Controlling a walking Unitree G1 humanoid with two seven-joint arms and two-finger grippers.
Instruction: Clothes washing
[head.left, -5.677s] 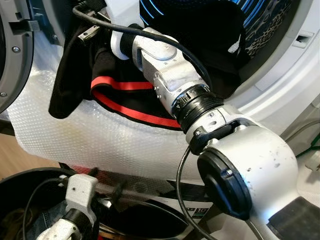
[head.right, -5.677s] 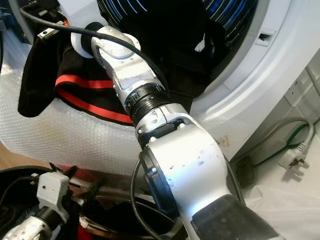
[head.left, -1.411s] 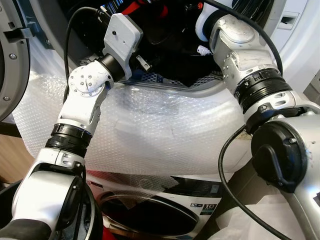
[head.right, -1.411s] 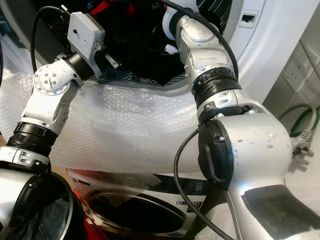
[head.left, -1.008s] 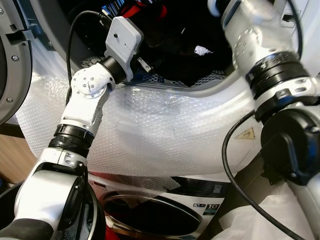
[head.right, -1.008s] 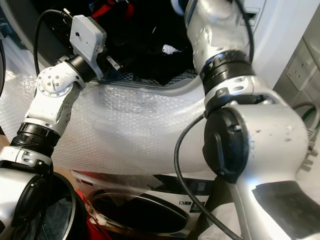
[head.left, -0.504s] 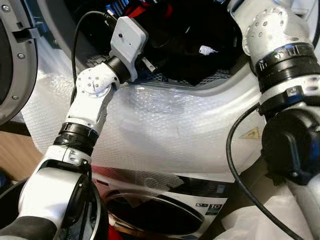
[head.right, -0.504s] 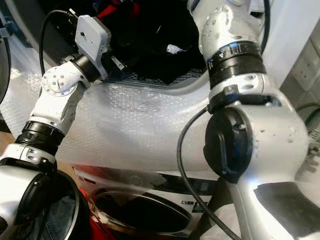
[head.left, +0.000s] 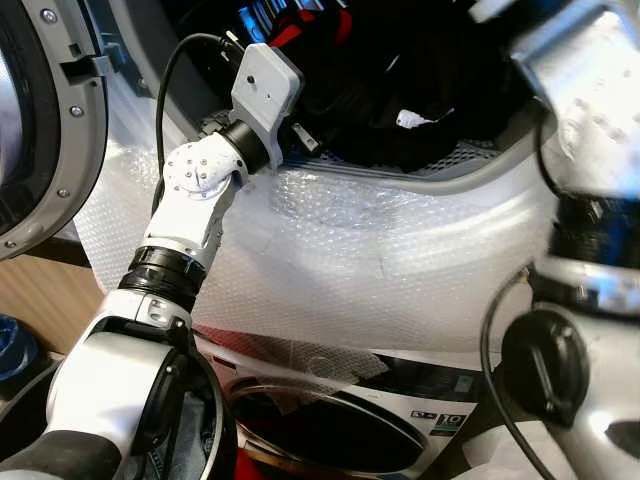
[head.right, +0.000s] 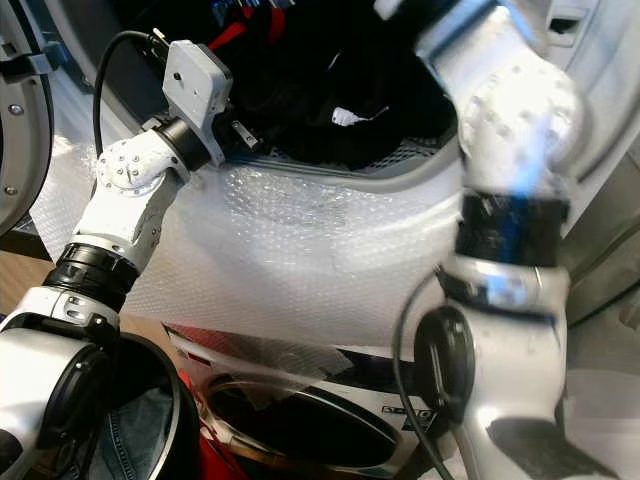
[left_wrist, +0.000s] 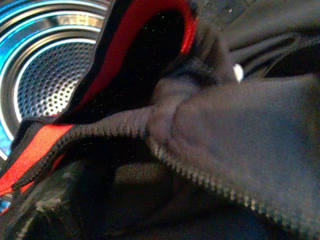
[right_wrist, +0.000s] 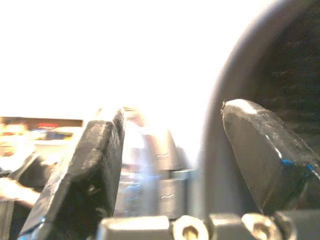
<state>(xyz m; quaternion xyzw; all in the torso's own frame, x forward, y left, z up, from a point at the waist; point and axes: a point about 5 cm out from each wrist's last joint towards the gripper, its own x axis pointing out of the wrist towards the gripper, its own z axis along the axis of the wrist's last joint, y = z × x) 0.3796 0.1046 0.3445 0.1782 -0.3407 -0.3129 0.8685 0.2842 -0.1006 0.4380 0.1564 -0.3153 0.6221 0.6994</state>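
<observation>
The right arm (head.left: 590, 150) had swung up out of the drum since a second earlier, its right gripper (right_wrist: 175, 165) spread wide and empty. The left gripper (head.right: 240, 135) stayed at the drum mouth, its fingers' state unclear, the clothes (head.left: 400, 90) just ahead, fully inside. Loading looked nearly done. Only "10" read on the panel (head.left: 440, 422) below.

A wood floor (head.left: 40, 300) shows at the lower left, below the bubble wrap (head.left: 400, 260) draped over the front of the white appliance (head.left: 400, 400). A blue round thing (head.left: 15, 345) sits on the floor. Bright glare whitens the right wrist view.
</observation>
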